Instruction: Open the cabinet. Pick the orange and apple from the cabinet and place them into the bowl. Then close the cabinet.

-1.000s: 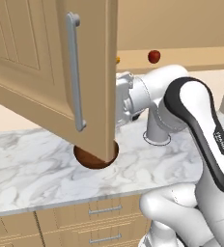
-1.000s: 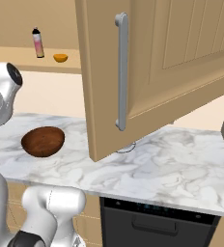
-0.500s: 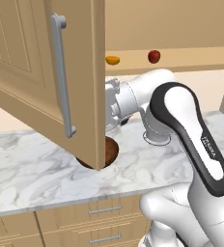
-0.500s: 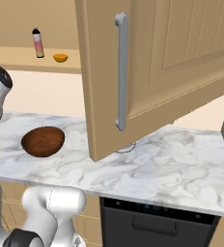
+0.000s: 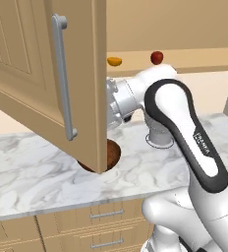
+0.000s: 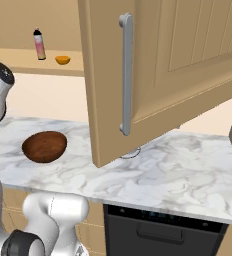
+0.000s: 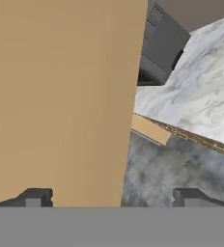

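The cabinet stands open. One of its doors (image 5: 32, 83) swings out toward me with a grey bar handle (image 5: 62, 74). A cabinet door (image 6: 188, 65) also hangs open in the right base view. On the shelf behind lie the orange (image 5: 114, 61) (image 6: 63, 60) and the red apple (image 5: 156, 57). The brown bowl (image 6: 44, 146) sits on the marble counter, half hidden by the door (image 5: 113, 153) in the left base view. My gripper (image 7: 115, 198) is open, fingers wide apart, close against the tan door panel (image 7: 61, 96), whose edge falls between them. It holds nothing.
A pink bottle (image 6: 39, 44) stands on the shelf left of the orange. The marble counter (image 6: 188, 170) runs over low drawers (image 5: 106, 214) and a dark appliance (image 6: 158, 230). A round metal fitting (image 5: 157, 140) sits on the counter behind my arm.
The door in the left base view has swung further left and open, uncovering the orange. My wrist followed it leftward. The door in the right base view stayed still.
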